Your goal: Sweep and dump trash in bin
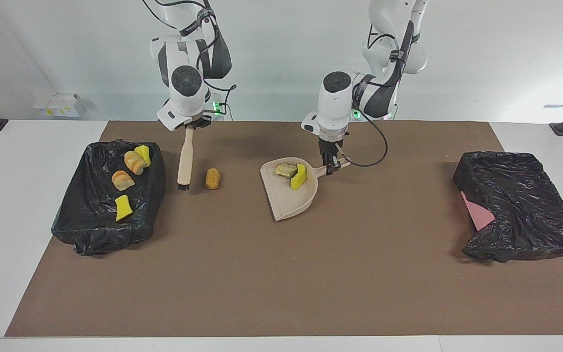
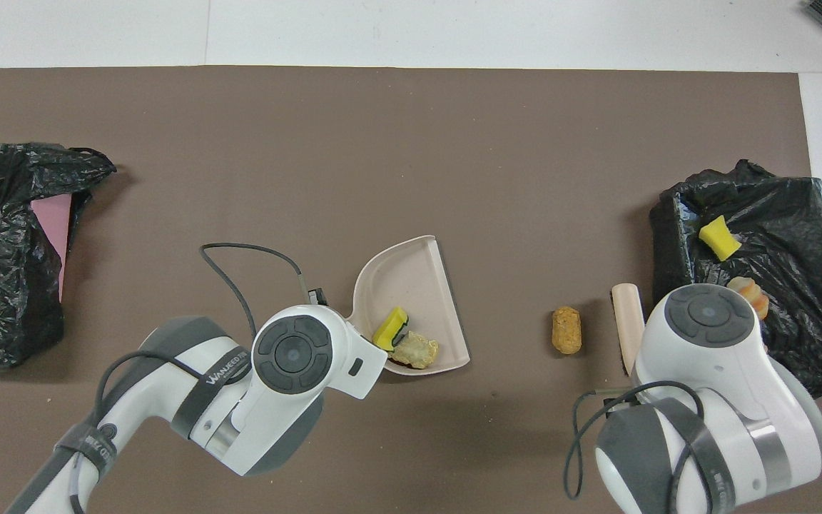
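Observation:
My right gripper point(image 1: 191, 125) is shut on the beige-handled brush point(image 1: 185, 157). The brush hangs bristles down at the mat, between the black-lined bin point(image 1: 150, 205) and an orange-tan lump point(image 1: 212, 178) of trash. My left gripper point(image 1: 331, 167) is shut on the handle of the beige dustpan point(image 1: 291, 205). The pan holds a pale chunk point(image 1: 286, 170) and a yellow-green sponge bit point(image 1: 298, 177), and its mouth faces the lump. Several scraps, among them a yellow piece point(image 1: 123, 208), lie in the bin. In the overhead view the lump point(image 2: 566, 330) lies between the brush handle point(image 2: 626, 321) and the dustpan point(image 2: 411, 278).
A second crumpled black bag point(image 1: 521, 210) with a pink sheet point(image 1: 477, 214) showing lies at the left arm's end of the brown mat point(image 1: 281, 283). Bare mat stretches from the dustpan away from the robots.

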`<state>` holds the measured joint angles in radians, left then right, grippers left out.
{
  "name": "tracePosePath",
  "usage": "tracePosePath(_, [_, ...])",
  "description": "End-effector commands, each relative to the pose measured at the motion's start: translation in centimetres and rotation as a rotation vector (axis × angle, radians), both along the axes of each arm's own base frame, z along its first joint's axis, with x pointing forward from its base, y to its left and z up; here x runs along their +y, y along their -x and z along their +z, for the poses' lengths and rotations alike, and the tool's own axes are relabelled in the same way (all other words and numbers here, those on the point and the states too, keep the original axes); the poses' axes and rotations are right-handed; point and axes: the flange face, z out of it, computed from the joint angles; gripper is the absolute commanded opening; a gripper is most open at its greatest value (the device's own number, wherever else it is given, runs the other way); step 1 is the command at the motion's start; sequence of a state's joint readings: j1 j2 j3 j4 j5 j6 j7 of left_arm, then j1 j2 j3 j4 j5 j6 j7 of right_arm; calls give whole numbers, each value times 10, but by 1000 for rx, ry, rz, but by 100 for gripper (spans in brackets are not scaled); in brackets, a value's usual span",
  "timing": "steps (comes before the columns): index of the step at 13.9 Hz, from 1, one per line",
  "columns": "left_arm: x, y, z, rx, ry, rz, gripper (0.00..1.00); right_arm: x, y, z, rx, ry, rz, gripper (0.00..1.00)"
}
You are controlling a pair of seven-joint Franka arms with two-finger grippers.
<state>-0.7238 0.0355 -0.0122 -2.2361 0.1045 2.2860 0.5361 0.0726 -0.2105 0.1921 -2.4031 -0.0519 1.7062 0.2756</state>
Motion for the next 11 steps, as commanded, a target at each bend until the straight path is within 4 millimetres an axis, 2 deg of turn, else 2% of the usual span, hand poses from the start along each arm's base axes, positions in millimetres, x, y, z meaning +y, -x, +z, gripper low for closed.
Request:
tracePosePath(1, [-7,22,-13,21,-26,9,0,30,0,-19,21,-77,20,0])
tracePosePath(4, [-6,22,-12,33,-40,12,0,75,6,-16,5,-165,36,0])
tracePosePath(7, [-12,33,-8,55,-86,-16,0,123,12,-5,-10,-264,49,0])
tracePosePath(11, [-16,34,-8,40,-69,-26,0,172,29,11,-11,-302,72,0])
